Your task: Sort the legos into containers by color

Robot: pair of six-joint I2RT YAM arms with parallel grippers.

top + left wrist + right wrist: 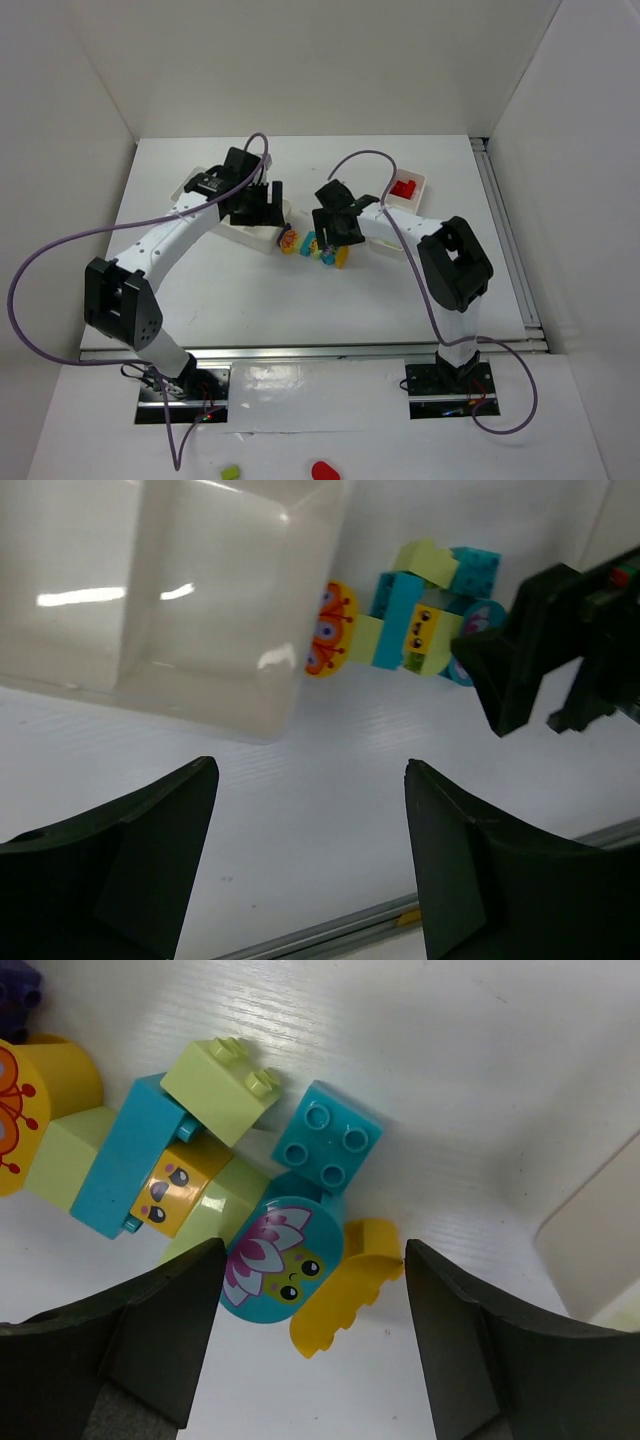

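The legos (315,245) lie in an unsorted heap mid-table. The right gripper (313,1250) hangs over it, jaws apart and holding nothing, straddling a round cyan piece (282,1260) and a yellow piece (345,1290) just beside it. I'd call this the picking step. Next it must drop, centre on one piece alone and close without catching its neighbour. The left gripper (310,780) is also spread and empty, beside the left tray (150,600) at the heap's 9 o'clock. What shows of that tray's compartments is bare. The right tray (425,182), at the heap's 2 o'clock, holds red bricks (404,187). Its other compartments I can't make out.
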